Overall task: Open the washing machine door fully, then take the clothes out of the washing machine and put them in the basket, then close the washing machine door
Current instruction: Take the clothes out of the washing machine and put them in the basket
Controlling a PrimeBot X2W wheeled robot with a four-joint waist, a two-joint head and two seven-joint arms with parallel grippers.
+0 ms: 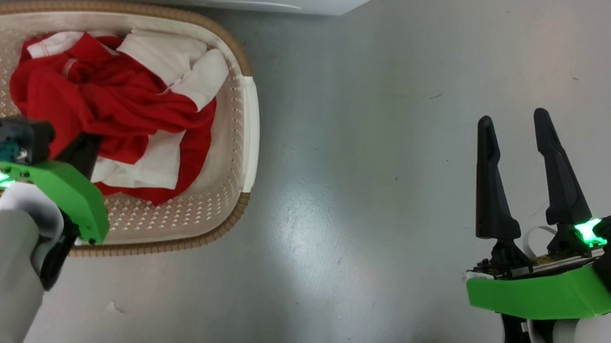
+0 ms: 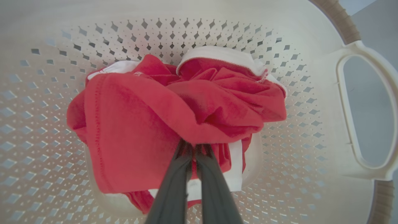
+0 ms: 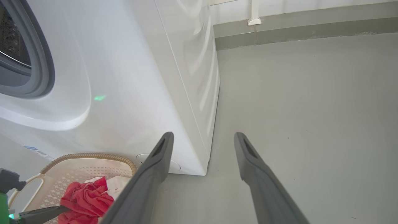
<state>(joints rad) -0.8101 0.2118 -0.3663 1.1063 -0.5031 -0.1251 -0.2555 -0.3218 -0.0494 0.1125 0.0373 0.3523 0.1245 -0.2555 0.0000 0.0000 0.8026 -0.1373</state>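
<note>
Closest in, the left gripper (image 2: pixel 194 147) has its two fingers (image 2: pixel 174 186) pressed together, with a fold of the red clothes (image 2: pixel 140 124) pinched at their tips. It is down inside the basket (image 2: pixel 311 34). The bundle of red and white sits on the basket's bottom, all within the rim (image 1: pixel 121 9) as far as I can see from above. The basket stands on the floor (image 1: pixel 382 159), close against the foot of the washing machine (image 3: pixel 140 77).

So the step in hand, I'd say, is the letting-go. To do it well, the jaws should open wide before the arm lifts at all, because cloth this soft clings and could ride up on a half-open finger. Then it should rise straight, clear of the rim, with no sideways drag that might pull a sleeve over the edge or nudge the light basket.

Over the floor, well apart from the basket, the right gripper (image 1: pixel 512 120) hangs spread wide and holding nothing, so it is free for the door. From its wrist I see the grey gasket (image 3: pixel 40 62) and a sliver of drum (image 3: pixel 12 37), too little to tell whether more clothes lie inside. That is worth a look before the door is shut.
</note>
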